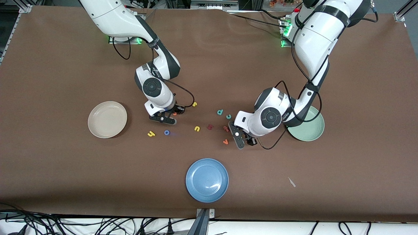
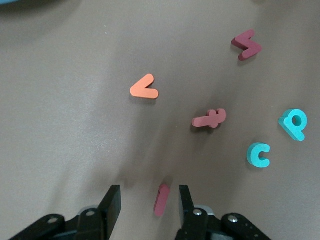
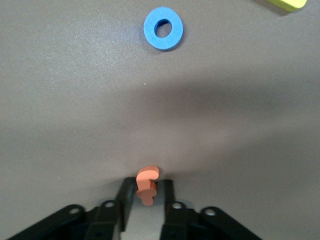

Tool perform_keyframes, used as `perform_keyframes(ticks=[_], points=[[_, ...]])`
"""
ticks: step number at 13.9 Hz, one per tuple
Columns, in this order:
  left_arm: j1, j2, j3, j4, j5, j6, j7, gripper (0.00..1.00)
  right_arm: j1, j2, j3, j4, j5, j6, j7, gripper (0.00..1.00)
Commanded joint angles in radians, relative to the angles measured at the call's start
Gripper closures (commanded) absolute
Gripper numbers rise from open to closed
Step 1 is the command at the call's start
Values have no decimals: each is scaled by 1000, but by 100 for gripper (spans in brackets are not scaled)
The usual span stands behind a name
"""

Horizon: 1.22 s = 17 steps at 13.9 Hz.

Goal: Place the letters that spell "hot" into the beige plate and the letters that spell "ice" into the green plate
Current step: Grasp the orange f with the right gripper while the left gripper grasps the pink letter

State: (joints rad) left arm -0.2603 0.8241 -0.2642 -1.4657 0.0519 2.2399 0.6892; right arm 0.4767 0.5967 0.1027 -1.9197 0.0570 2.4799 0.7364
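My right gripper [image 3: 147, 194] is closing on the orange "t" [image 3: 147, 184], low over the table between the beige plate [image 1: 107, 119] and the scattered letters. The blue "o" [image 3: 163, 28] and the yellow "h" [image 1: 151, 133] lie close by on the table. My left gripper [image 2: 148, 201] is open and straddles the dark red "i" [image 2: 161, 199], which rests on the table with a gap on each side. The teal "c" [image 2: 258, 154] lies near it. The green plate [image 1: 310, 130] sits partly under the left arm.
Loose letters lie between the grippers: an orange "v" [image 2: 144, 88], a red "f"-like letter [image 2: 209, 118], a teal "d" [image 2: 293, 124], another dark red letter [image 2: 246, 44], a yellow "u" [image 1: 197, 128] and a yellow "s" [image 1: 194, 104]. A blue plate [image 1: 207, 179] sits nearer the front camera.
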Motion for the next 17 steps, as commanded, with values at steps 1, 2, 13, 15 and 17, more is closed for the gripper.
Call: perform_keyframes(ticks=[1, 2, 13, 15, 17], points=[[-5, 17, 6, 13, 48, -5, 29, 47, 3, 23, 0, 19, -3, 8, -2, 89], [-5, 15, 6, 15, 48, -6, 41, 47, 3, 31, 0, 21, -3, 10, -2, 98], [-13, 30, 6, -12, 49, -5, 56, 81, -41, -127, -173, 49, -9, -253, -346, 100], [-13, 30, 6, -12, 51, -6, 58, 100, -41, -175, -245, -7, -6, -245, -508, 100], [-31, 29, 8, -16, 75, -9, 56, 100, -43, -225, -319, -88, 0, -214, -654, 100]])
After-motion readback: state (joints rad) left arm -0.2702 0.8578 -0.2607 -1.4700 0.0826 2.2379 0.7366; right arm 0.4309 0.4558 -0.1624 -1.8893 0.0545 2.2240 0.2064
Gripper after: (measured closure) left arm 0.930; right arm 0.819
